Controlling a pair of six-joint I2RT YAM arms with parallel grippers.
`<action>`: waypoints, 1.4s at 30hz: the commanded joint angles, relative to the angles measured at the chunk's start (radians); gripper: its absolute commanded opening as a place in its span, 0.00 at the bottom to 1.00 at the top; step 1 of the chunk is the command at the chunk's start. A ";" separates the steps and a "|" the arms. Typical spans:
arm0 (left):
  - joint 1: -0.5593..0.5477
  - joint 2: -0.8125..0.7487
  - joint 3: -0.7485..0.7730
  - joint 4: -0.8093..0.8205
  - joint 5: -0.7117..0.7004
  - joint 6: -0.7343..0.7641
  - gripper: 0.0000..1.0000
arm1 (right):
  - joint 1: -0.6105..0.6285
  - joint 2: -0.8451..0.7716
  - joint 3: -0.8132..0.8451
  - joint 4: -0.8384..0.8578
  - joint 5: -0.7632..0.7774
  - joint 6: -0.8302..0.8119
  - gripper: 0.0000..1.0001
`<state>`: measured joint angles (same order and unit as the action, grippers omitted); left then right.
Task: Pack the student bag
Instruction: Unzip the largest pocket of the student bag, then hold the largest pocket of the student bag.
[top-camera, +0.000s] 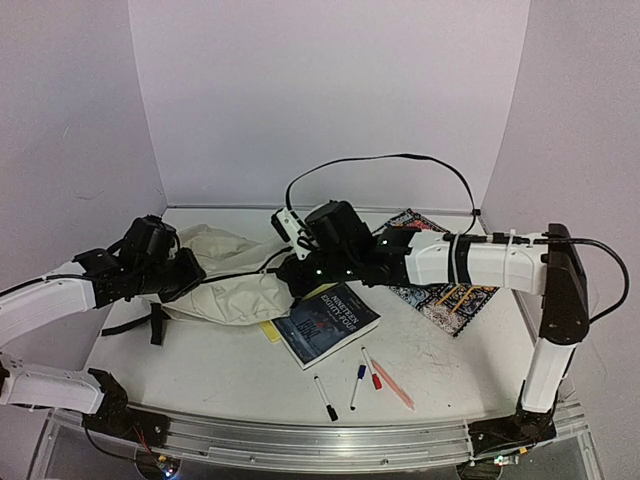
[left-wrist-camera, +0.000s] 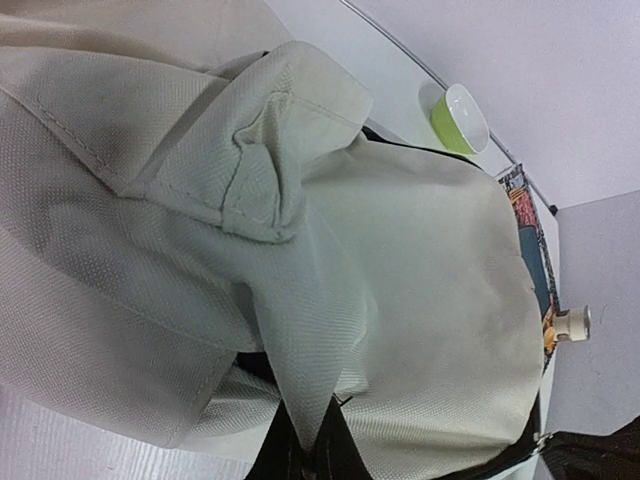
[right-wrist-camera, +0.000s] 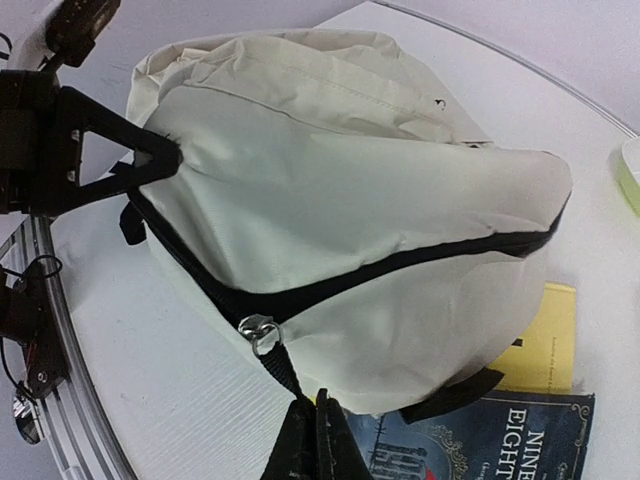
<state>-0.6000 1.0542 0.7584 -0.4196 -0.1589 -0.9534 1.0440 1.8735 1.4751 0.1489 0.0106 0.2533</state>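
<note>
On the left, the left gripper is closed tight on a fold of cloth of the student bag, which lies on its side at the left-middle of the table, just beside the blue book. Further right, the right gripper is also closed, pinching the black pull strap at the zipper, which looks shut where it shows. I judge the step is opening the bag: the right arm should draw the strap along the zipper line while the left holds the cloth taut.
</note>
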 joint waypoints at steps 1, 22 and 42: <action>0.094 0.015 0.044 -0.185 -0.271 0.176 0.00 | -0.082 -0.142 -0.043 -0.088 0.151 -0.011 0.00; 0.328 0.247 0.164 -0.029 -0.167 0.360 0.17 | -0.042 -0.059 0.051 -0.030 -0.191 -0.040 0.00; 0.305 -0.047 0.003 -0.020 0.373 0.010 0.70 | 0.022 0.151 0.244 0.009 -0.267 0.003 0.00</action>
<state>-0.2756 1.0726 0.8216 -0.4450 0.0791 -0.8088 1.0576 2.0109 1.6566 0.1417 -0.2359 0.2588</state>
